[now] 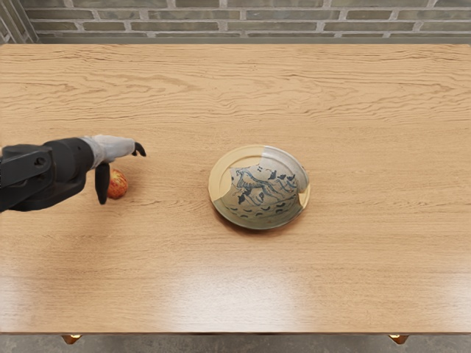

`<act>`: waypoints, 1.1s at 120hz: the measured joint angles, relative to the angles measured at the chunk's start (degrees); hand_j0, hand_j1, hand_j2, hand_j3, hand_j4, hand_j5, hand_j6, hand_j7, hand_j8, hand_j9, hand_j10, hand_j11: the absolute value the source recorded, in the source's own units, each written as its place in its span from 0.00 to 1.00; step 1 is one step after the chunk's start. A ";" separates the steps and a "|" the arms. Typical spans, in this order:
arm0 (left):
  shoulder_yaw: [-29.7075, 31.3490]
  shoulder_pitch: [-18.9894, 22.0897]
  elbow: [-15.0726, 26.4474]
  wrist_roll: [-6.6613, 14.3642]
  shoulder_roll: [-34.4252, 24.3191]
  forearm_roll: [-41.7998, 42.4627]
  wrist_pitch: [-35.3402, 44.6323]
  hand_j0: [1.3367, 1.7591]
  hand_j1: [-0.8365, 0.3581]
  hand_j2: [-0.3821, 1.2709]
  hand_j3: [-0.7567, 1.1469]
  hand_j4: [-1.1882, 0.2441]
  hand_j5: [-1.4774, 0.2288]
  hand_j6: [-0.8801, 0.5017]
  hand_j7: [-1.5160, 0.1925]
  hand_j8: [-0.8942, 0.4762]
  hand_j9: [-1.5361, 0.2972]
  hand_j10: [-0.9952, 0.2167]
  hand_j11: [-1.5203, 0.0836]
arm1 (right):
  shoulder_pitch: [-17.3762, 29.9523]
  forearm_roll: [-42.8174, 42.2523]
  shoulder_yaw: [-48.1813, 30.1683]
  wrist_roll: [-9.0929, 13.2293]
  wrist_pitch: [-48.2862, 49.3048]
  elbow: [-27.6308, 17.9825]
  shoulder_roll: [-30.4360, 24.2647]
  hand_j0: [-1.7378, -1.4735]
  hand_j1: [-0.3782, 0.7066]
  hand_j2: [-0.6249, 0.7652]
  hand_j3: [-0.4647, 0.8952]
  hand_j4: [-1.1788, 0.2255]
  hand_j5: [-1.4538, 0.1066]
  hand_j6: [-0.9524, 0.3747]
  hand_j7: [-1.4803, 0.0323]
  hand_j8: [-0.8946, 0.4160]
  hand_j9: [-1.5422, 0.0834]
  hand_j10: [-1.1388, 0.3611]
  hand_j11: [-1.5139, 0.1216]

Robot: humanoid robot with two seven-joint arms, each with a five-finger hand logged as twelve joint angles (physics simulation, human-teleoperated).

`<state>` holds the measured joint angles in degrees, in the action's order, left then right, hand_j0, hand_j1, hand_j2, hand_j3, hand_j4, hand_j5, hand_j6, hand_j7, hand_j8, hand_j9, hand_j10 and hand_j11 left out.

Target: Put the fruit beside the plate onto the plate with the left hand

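A small red-orange fruit [118,184] lies on the wooden table, well left of the plate. The plate [259,186] is cream-rimmed with a blue painted pattern and sits near the table's middle. My left hand [110,165] comes in from the left edge and hovers just over the fruit, partly covering its left side. Its fingers are spread: one dark fingertip [139,151] points right, another finger [102,184] hangs down beside the fruit. Nothing is grasped. The right arm does not show.
The wooden table [235,279] stretches wide around both objects. A grey brick wall [243,18] runs behind its far edge. About a hand's width of bare wood separates fruit and plate.
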<state>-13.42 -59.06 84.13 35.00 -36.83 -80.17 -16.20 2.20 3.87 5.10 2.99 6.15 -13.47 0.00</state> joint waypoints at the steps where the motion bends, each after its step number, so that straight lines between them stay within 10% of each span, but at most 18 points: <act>1: 0.14 0.00 -0.04 0.00 0.00 -0.08 0.14 0.76 0.78 0.26 0.40 0.68 0.70 0.48 0.73 0.49 0.69 0.64 0.78 | 0.00 0.00 0.00 0.00 0.00 0.00 0.00 0.30 0.04 0.45 0.34 0.83 0.92 0.71 0.97 0.67 0.94 0.75 0.92; 132: 3.56 4.58 1.32 0.00 0.18 -5.39 11.01 0.76 0.70 0.27 0.40 0.62 0.64 0.42 0.67 0.44 0.63 0.58 0.71 | -0.61 -0.01 0.00 0.00 0.00 0.01 0.00 0.30 0.04 0.45 0.34 0.83 0.92 0.71 0.97 0.67 0.94 0.75 0.92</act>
<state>-9.86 -54.48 85.44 35.00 -36.64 -85.56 -5.19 1.59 3.85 5.10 2.99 6.15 -13.46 0.00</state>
